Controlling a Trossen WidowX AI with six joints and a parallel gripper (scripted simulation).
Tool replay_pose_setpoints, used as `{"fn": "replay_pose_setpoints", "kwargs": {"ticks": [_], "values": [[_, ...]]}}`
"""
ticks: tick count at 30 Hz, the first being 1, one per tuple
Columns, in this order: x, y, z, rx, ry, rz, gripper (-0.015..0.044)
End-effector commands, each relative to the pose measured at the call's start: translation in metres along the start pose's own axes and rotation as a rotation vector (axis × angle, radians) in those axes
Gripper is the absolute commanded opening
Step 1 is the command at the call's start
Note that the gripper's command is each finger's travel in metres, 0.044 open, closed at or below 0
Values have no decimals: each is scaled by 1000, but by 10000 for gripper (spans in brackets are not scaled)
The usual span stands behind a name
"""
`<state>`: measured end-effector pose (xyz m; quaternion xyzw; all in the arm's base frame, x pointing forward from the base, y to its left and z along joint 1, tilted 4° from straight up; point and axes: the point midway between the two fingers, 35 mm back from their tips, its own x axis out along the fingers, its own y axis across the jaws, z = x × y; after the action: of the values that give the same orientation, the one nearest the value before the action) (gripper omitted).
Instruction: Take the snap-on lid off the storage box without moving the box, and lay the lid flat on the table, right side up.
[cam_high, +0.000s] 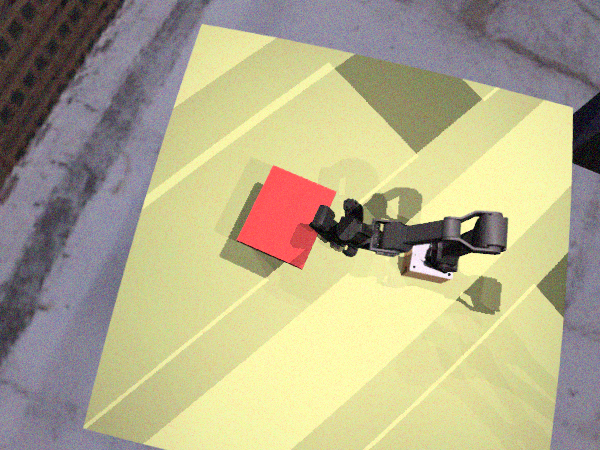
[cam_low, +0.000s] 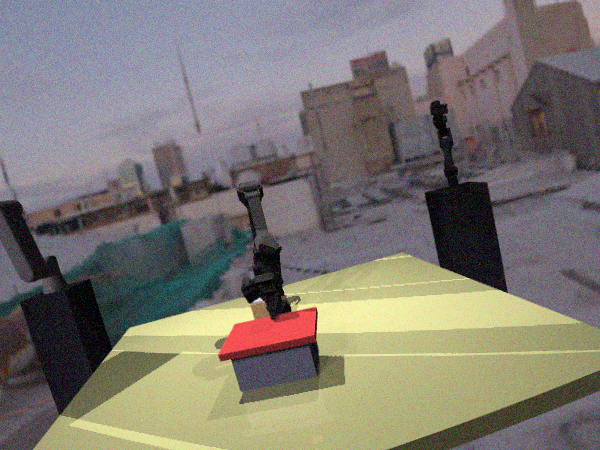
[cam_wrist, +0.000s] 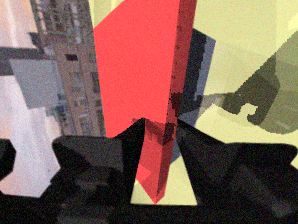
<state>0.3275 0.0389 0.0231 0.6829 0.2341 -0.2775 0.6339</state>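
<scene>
The red lid (cam_high: 280, 215) (cam_low: 270, 334) (cam_wrist: 135, 75) lies right side up over the top of the blue-grey storage box (cam_low: 275, 369) (cam_wrist: 206, 57). No clear gap shows between them in the exterior view. In the top view the lid hides the box. My gripper (cam_high: 314, 226) (cam_low: 274, 315) (cam_wrist: 159, 122) is shut on the lid's edge on the arm's side; in the wrist view the rim runs between the two dark fingers. The lower finger is hidden under the lid in the top view. Whether the box touches the table all round is unclear.
The yellow table (cam_high: 240, 380) (cam_low: 450, 390) carries stripes and dark patches of shadow. The arm's white and brown base block (cam_high: 425, 267) stands on it behind the box. Dark pedestals (cam_low: 467, 230) (cam_low: 55, 345) with other arms stand beyond the table.
</scene>
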Motion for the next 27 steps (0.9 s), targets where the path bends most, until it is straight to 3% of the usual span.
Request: {"fn": "replay_pose_setpoints", "kwargs": {"ticks": [1, 27], "values": [[-2, 3, 0, 0, 1, 6, 0], [-6, 6, 0, 0, 1, 6, 0]]}}
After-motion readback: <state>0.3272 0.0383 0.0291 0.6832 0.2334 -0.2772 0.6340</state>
